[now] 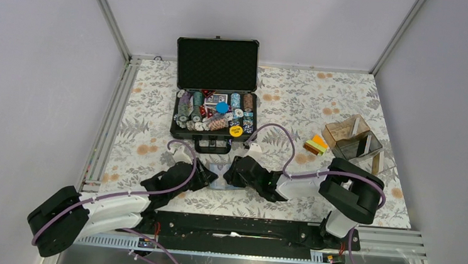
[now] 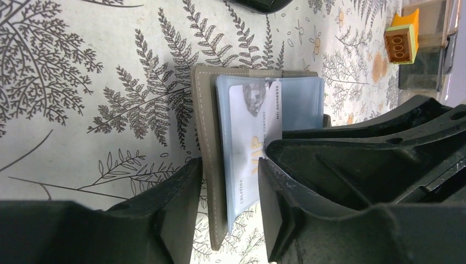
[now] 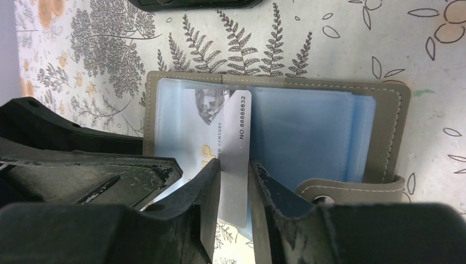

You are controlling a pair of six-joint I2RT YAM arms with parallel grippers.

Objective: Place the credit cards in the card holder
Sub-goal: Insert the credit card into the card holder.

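Card holder lies open on the table between my arms, in front of the chip case. Left gripper is about half open, straddling the grey cover edge and holding nothing. Right gripper is narrowly open over a pale card partly tucked in the blue sleeve, not pinching it. I judge this the seating step. The toy blocks sit well right, by the clear box; next I keep working the pale card into the holder. Pale card reads "VIP", "CENTURY", "NO.8888832".

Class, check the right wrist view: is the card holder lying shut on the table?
No, the card holder lies open, with its light blue sleeves and a pale card showing inside.
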